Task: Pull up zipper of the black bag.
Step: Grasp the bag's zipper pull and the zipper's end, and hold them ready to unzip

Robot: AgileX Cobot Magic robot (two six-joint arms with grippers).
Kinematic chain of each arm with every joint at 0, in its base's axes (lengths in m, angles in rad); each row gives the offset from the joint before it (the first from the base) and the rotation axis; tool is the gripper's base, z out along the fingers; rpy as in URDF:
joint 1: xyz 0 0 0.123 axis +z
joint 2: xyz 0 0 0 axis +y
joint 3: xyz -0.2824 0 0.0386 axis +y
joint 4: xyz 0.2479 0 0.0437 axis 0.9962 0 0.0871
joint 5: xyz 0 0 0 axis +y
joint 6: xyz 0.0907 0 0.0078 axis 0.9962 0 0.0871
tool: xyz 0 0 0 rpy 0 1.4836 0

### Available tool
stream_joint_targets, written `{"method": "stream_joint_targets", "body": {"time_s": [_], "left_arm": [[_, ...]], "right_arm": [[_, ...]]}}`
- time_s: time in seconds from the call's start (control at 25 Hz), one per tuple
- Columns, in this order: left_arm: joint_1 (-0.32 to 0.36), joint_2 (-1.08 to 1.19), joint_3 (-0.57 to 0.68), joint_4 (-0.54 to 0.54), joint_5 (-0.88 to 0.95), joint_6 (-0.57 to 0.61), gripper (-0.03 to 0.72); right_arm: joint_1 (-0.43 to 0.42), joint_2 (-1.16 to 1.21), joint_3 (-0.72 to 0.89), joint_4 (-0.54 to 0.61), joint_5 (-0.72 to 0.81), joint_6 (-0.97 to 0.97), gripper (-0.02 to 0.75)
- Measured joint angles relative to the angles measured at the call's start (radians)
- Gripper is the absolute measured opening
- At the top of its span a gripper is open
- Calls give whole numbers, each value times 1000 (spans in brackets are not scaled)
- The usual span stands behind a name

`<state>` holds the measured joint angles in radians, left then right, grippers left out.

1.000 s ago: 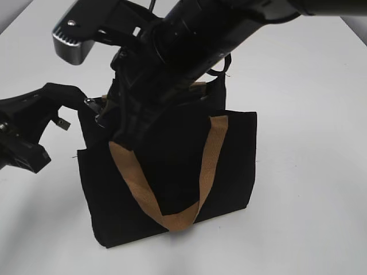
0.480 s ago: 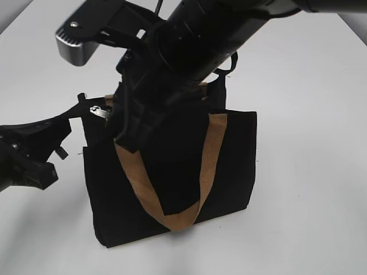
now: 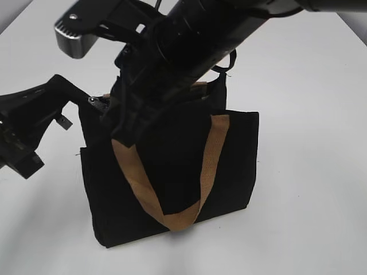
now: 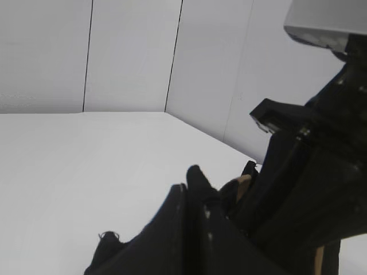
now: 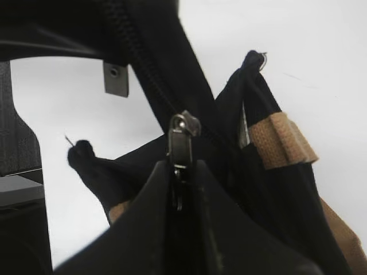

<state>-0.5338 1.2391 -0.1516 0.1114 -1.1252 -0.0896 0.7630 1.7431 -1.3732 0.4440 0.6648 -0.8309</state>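
The black bag [image 3: 232,166] stands upright on the white table with its tan handle [image 3: 209,160] hanging down the front. My right gripper [image 3: 112,113] reaches across from the upper right to the bag's top left end. In the right wrist view it [image 5: 179,172] is shut on the silvery pull [image 5: 182,134] of the zipper [image 5: 143,63]. My left gripper [image 3: 60,87] is shut on the bag's top left corner and holds the fabric [image 4: 195,175] raised and stretched out to the left. The pull also shows in the exterior view [image 3: 94,102].
The white table [image 3: 309,114] surrounds the bag. A small grey tag [image 3: 65,122] hangs under the held corner and also shows in the right wrist view [image 5: 116,78]. The right arm's camera housing [image 3: 74,34] sits above the bag. White wall panels [image 4: 132,51] stand behind.
My left gripper dipped down, then rose again with the bag's corner, stretching the top edge to the left. The zipper pull and right gripper stayed near the bag's left end.
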Motion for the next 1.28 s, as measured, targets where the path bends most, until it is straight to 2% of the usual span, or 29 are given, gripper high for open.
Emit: {"method": "stream_joint_targets", "body": {"time_s": [0.4, 0.72, 0.92, 1.0, 1.12, 1.28], "left_arm": [[0, 0, 0, 3, -22, -18, 1], [0, 0, 0, 2, -32, -18, 1], [0, 0, 0, 2, -34, -19, 1], [0, 0, 0, 2, -34, -19, 1], [0, 0, 0, 2, -27, -19, 1], [0, 0, 0, -5, -1, -19, 1]], "right_arm": [[1, 0, 0, 59, 1, -41, 78], [1, 0, 0, 63, 6, -54, 129], [1, 0, 0, 63, 26, -57, 131], [1, 0, 0, 63, 29, -57, 114], [1, 0, 0, 63, 30, -58, 19], [1, 0, 0, 60, 31, -58, 1]]}}
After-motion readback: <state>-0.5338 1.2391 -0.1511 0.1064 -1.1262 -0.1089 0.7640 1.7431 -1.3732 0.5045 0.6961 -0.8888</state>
